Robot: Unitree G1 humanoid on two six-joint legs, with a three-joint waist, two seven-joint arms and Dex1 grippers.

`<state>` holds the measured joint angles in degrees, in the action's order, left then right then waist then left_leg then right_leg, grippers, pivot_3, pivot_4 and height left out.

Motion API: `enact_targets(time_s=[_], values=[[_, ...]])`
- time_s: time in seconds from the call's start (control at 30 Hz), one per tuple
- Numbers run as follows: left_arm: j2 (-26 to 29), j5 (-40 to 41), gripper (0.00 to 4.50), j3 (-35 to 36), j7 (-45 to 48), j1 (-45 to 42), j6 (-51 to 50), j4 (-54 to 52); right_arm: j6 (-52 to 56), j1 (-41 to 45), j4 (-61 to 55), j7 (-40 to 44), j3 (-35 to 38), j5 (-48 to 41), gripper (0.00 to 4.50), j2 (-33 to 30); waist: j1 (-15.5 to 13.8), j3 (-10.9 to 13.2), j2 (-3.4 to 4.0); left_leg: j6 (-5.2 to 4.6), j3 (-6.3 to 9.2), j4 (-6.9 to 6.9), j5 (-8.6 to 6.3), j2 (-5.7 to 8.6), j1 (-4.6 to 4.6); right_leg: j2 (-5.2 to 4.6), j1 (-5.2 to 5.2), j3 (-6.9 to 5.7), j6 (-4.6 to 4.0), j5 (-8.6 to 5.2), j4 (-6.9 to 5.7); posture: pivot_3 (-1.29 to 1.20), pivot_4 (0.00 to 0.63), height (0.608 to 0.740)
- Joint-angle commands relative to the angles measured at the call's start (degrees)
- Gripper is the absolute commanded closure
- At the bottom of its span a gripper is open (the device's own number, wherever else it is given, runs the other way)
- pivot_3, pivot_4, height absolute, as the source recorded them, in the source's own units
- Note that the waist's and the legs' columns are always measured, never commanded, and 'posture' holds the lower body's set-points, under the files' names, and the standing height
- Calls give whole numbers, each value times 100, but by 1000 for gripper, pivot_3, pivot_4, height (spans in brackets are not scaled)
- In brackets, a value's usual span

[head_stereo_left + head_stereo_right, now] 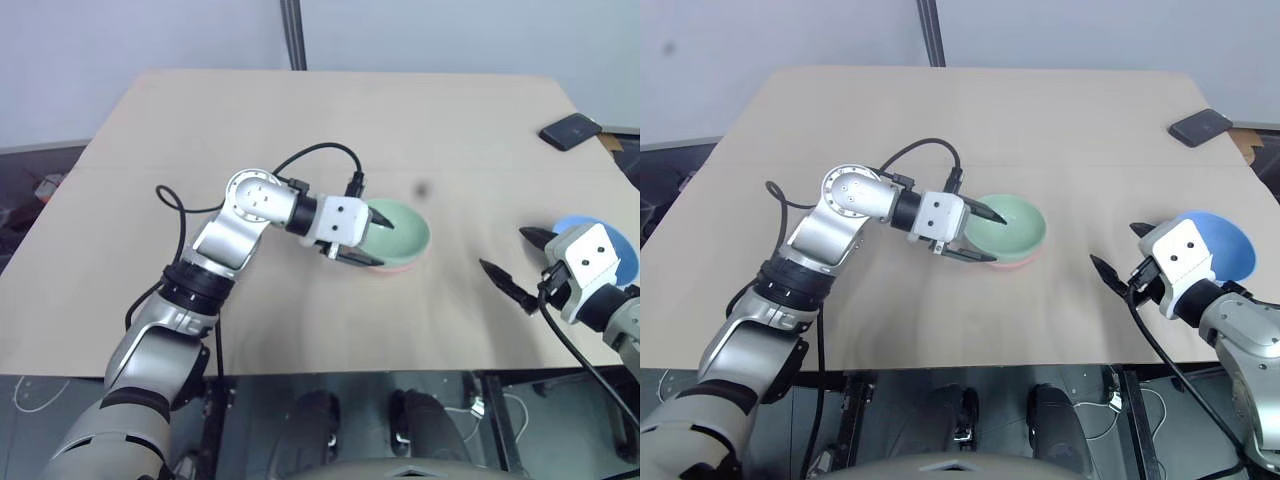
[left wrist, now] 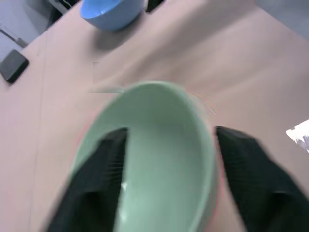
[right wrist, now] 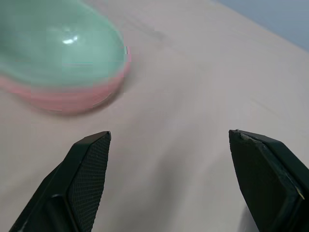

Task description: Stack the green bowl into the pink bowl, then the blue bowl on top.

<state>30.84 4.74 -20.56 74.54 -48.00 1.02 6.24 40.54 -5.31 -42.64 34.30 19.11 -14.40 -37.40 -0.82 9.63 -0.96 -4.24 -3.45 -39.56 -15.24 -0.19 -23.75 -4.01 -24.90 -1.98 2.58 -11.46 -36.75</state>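
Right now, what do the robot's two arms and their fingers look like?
Both arms are silver-grey metal with black joint bands and rounded housings. Each ends in a white boxy wrist block marked with two small dark dots, carrying the left gripper and right gripper, each with two black, pointed, textured fingers. Loose black cables loop along both arms.

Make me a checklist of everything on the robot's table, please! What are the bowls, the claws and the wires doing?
Surface: tan table, bare apart from the items below.
Job's things: green bowl sits nested in the pink bowl; blue bowl stands alone on the table by the right arm.
Clutter: dark flat phone-like object at the table's far right corner.
Grippers: left gripper open, one finger inside the green bowl's rim and one outside; right gripper open, holding nothing, above bare table.
Cables: black cable loops over the left wrist; another hangs below the right wrist.
Surroundings: pale wall behind, with a dark upright pole.
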Motion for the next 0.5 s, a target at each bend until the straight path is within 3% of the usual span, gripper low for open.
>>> enact_targets(time_s=[0.03,0.1,0.17,0.33,0.47,0.5], values=[[96,490,1088,591,-267,29,-938,-322,126,153,430,-339,216,323,389,-234,2,0,0,-1,0,-1,0,0,1,0,1,0,0,0,0,0,150,739],[167,715,1088,913,-501,196,-1407,-529,262,285,730,-448,206,416,389,-366,19,0,0,0,-2,-1,0,-3,1,1,-1,3,1,0,-1,0,150,739],[-125,2089,1088,1818,-506,587,-1894,-736,516,516,1079,-535,174,464,389,-515,55,-3,6,2,-6,0,1,-9,4,5,-3,10,0,0,-2,0,150,739],[632,2198,1088,2501,-596,1480,-2127,-1189,1093,907,1728,-566,122,378,389,-679,85,-2,6,6,-6,2,3,-15,5,8,-6,8,-1,0,-6,0,150,739],[1234,2718,1088,2955,89,2080,-2192,-1126,1503,1230,2102,-374,-26,175,389,-773,87,-2,6,4,-12,2,2,-13,5,6,-5,13,-1,0,-2,0,150,739],[1318,2812,1045,3033,153,2172,-2225,-1122,1563,1304,2177,-322,-54,127,935,-801,74,-2,6,3,-13,2,1,-12,5,4,-5,13,-1,0,0,0,150,739]])
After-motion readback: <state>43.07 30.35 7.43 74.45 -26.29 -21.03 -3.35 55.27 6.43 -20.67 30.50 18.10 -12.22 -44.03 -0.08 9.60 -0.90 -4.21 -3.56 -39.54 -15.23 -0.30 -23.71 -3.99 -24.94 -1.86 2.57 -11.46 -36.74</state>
